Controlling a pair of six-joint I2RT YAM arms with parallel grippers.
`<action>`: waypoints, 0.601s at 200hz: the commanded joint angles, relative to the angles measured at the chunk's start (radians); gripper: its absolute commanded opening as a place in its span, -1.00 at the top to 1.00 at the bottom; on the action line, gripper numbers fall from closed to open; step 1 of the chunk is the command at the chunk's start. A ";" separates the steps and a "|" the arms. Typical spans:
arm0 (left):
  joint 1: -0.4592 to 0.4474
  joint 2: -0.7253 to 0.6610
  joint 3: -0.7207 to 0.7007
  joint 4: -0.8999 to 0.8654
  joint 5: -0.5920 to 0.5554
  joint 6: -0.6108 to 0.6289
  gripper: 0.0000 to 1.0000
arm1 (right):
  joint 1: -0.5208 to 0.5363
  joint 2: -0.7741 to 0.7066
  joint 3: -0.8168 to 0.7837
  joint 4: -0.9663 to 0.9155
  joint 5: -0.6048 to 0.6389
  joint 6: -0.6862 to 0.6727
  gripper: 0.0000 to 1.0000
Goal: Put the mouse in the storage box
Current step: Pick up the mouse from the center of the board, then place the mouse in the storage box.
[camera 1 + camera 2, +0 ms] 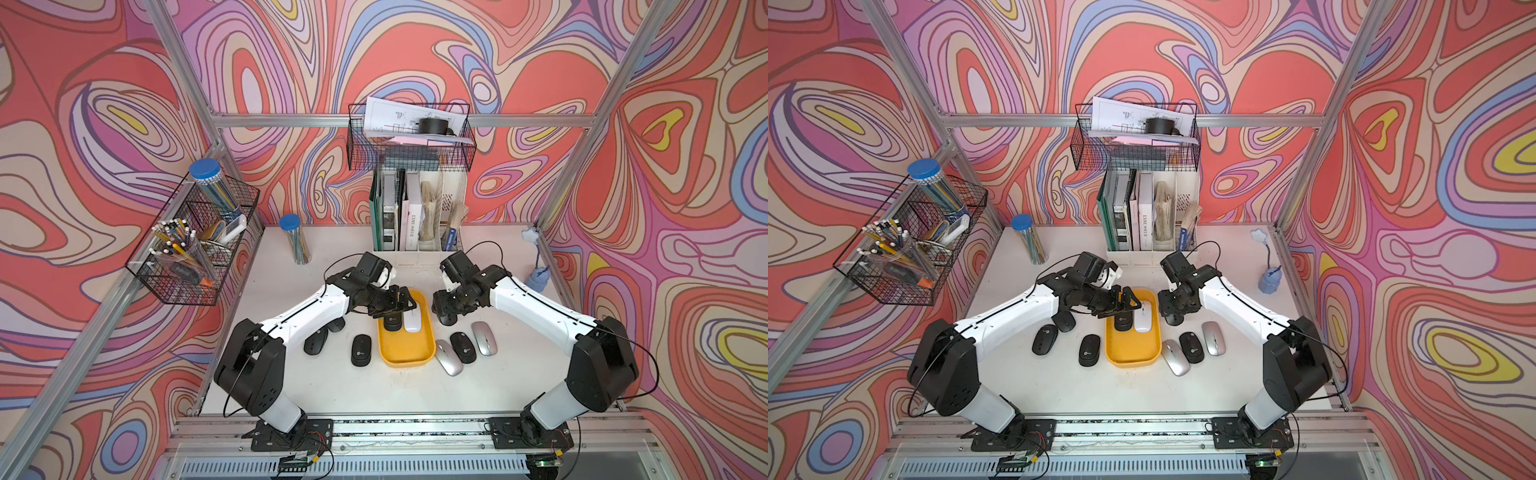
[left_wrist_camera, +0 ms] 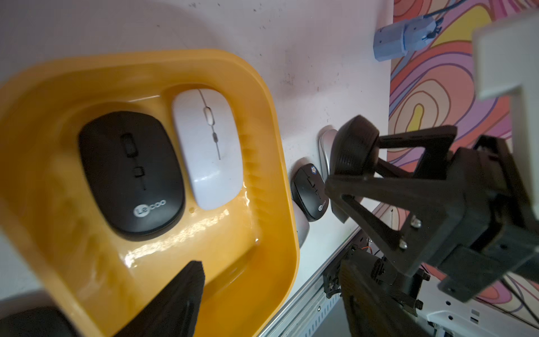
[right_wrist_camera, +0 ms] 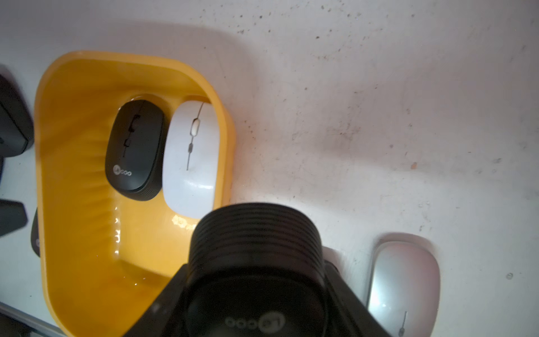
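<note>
The yellow storage box [image 1: 405, 361] [image 1: 1133, 353] lies mid-table. At its far end a black mouse [image 1: 392, 323] [image 2: 131, 175] and a white mouse [image 1: 412, 322] [image 2: 208, 148] rest side by side. My left gripper [image 1: 401, 301] [image 2: 271, 277] hovers open above them, nothing between its fingers. Just right of the box's far end, my right gripper [image 1: 444, 316] [image 3: 256, 291] is shut on another black mouse [image 3: 256, 262] [image 2: 353, 148], held off the table beside the box wall [image 3: 224, 131].
Three black mice [image 1: 360, 350] lie left of the box. To its right lie a silver mouse [image 1: 449, 357], a black one [image 1: 463, 347] and another silver one [image 1: 484, 338]. A white file organizer [image 1: 419, 212], pencil tube [image 1: 295, 239] and blue lamp [image 1: 538, 278] stand behind.
</note>
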 commanded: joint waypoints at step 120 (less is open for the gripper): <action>0.176 -0.408 -0.303 -0.148 -0.256 -0.007 -0.65 | 0.369 0.096 0.029 0.184 0.211 0.414 -0.09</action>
